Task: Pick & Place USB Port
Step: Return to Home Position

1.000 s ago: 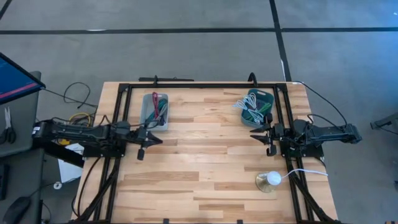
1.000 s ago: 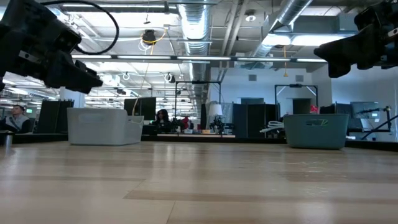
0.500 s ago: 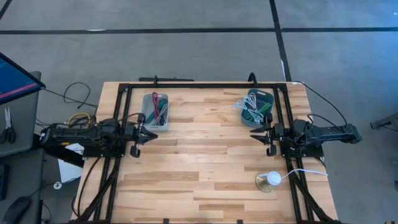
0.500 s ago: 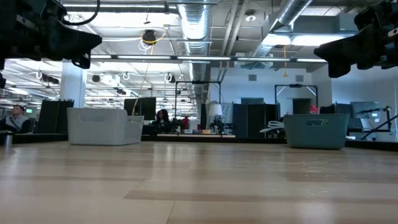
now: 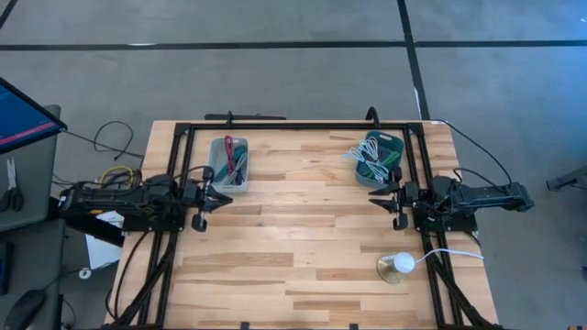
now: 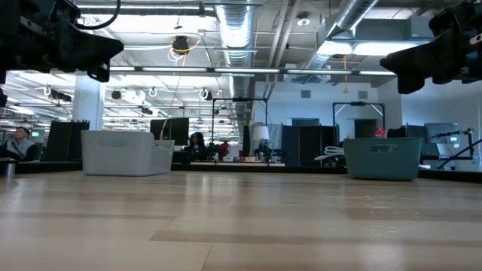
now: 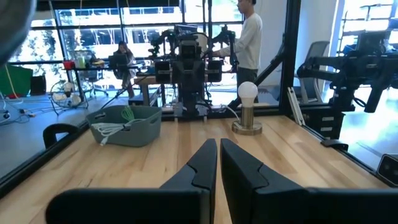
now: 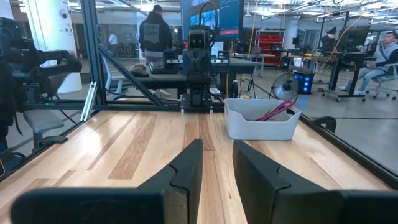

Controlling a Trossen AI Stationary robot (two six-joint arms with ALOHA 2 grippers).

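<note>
You look done: cables (image 5: 232, 158) sit in the gray bin (image 5: 215, 170) and teal bin (image 5: 395, 139), none loose on the tabletop (image 5: 303, 257); left claw (image 5: 220, 196) clenched empty, right claw (image 5: 376, 195) slightly parted, both parked.

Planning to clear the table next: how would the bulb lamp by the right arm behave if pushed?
Pushed low, the lamp would probably slide rather than tip, since its round base looks wide and flat. Pushed at the bulb, it may topple, and the bulb could break. Its white cord would likely tug back.
</note>
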